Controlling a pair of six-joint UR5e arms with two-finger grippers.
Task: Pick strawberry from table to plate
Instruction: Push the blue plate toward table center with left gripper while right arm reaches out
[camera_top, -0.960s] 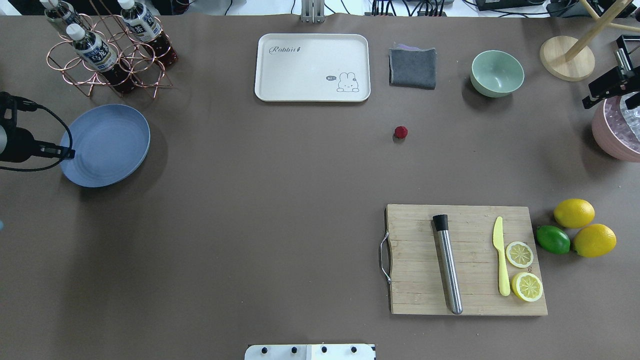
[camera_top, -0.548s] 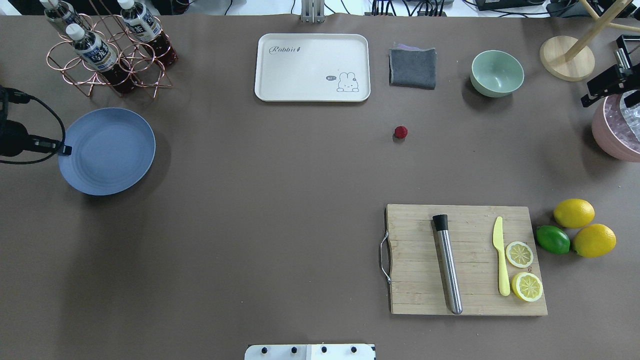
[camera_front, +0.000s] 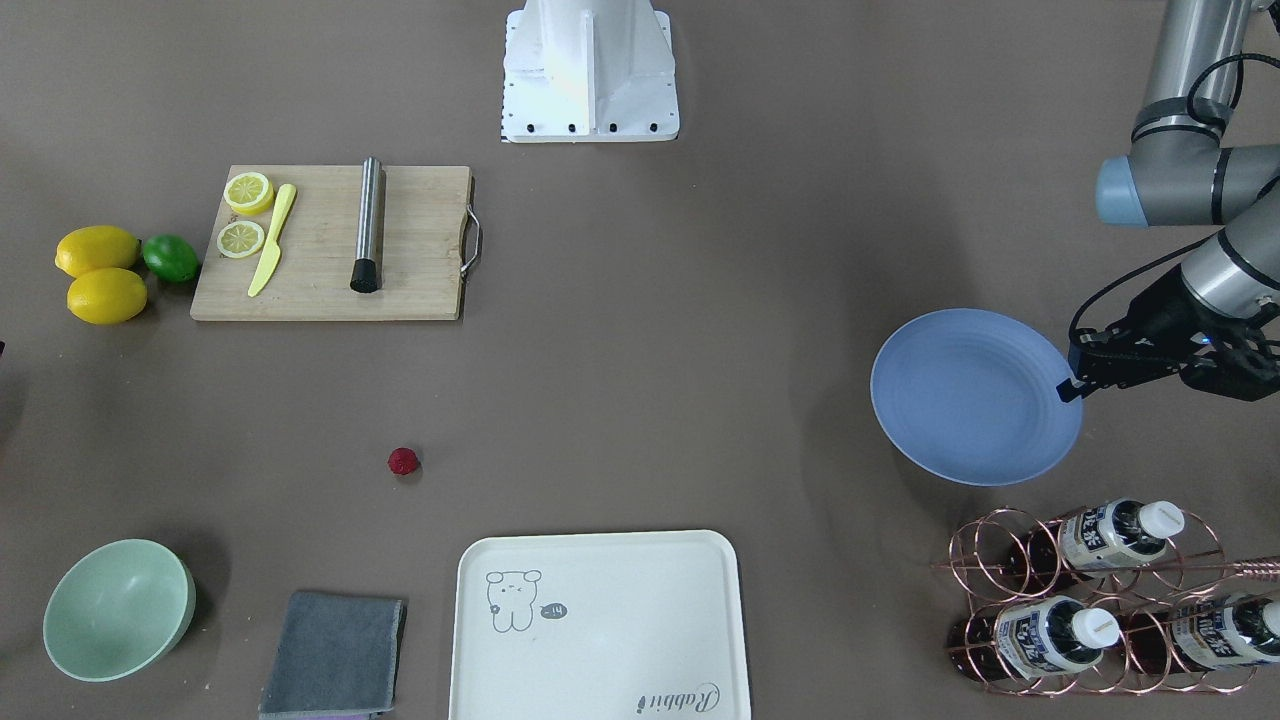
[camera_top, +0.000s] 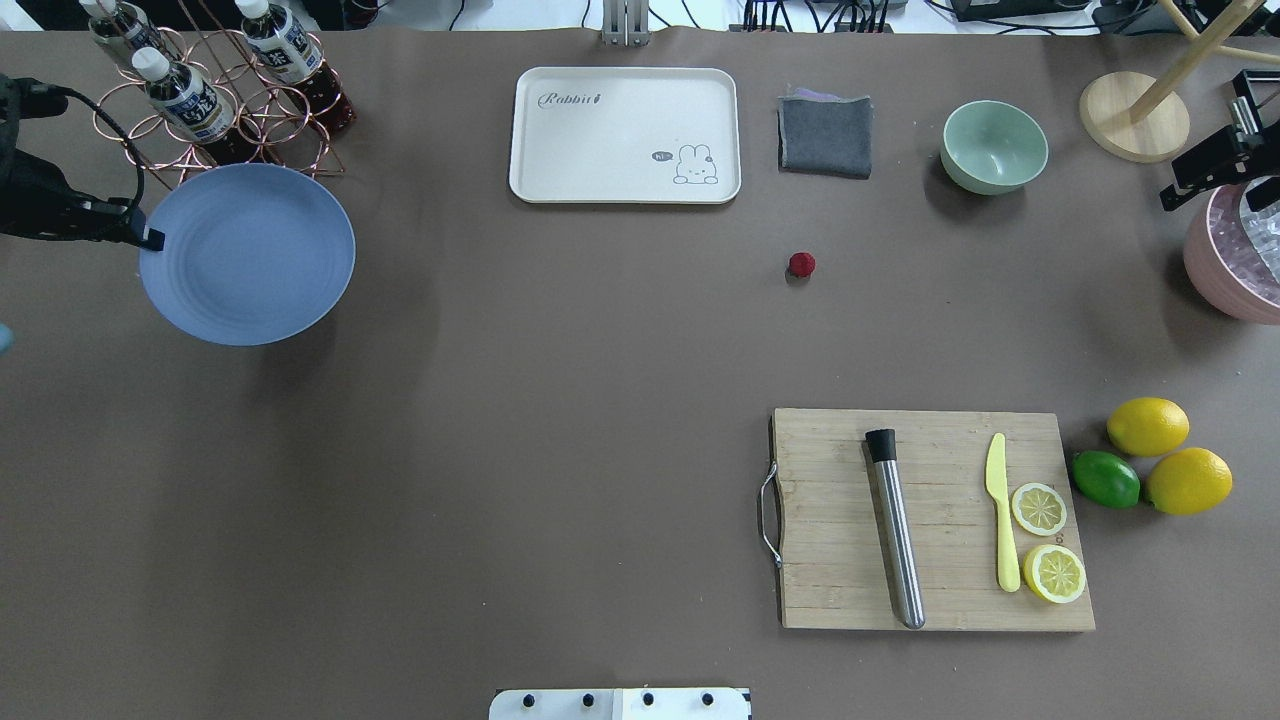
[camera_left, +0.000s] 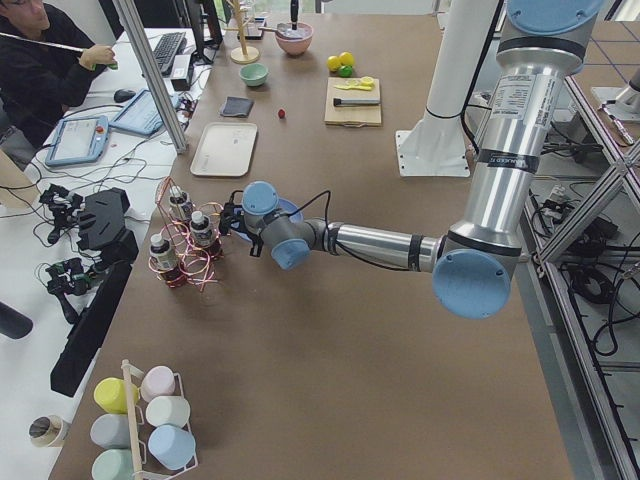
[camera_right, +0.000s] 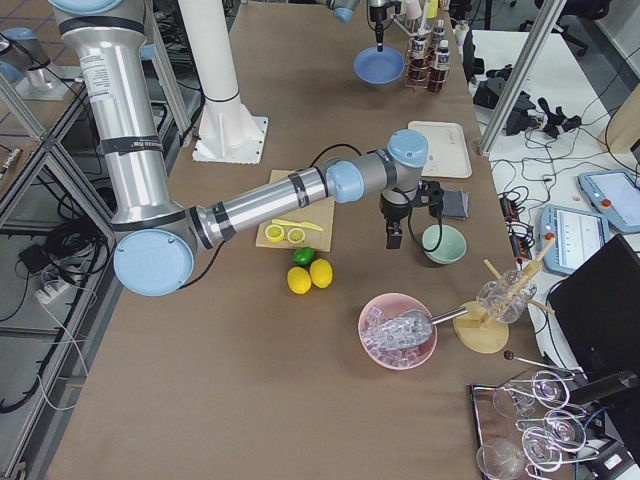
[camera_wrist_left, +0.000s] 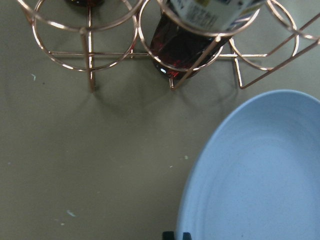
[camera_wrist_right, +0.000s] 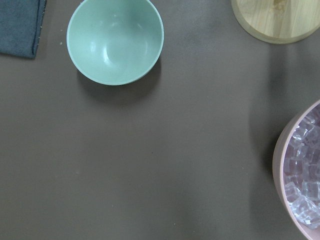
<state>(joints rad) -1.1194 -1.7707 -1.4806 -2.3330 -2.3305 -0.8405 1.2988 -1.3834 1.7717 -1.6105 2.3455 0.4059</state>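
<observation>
Since 0.5 s before, the plate (camera_top: 247, 255) had been carried away from the robot, toward the copper rack (camera_top: 325, 165) of 3 bottles; the strawberry (camera_top: 801, 264) had not been shifted.

Overhead, the plate's rim was seen pinched by the left pincer (camera_top: 152, 240). The strawberry was seen on the bare surface (camera_top: 560, 420), well apart from the plate, between the cream tray (camera_top: 625, 135) and the cutting board (camera_top: 930, 520).

From the robot's right end, the right pincer (camera_right: 393, 238) was seen hung near the mint bowl (camera_right: 443, 243); it was spread wide open.
</observation>
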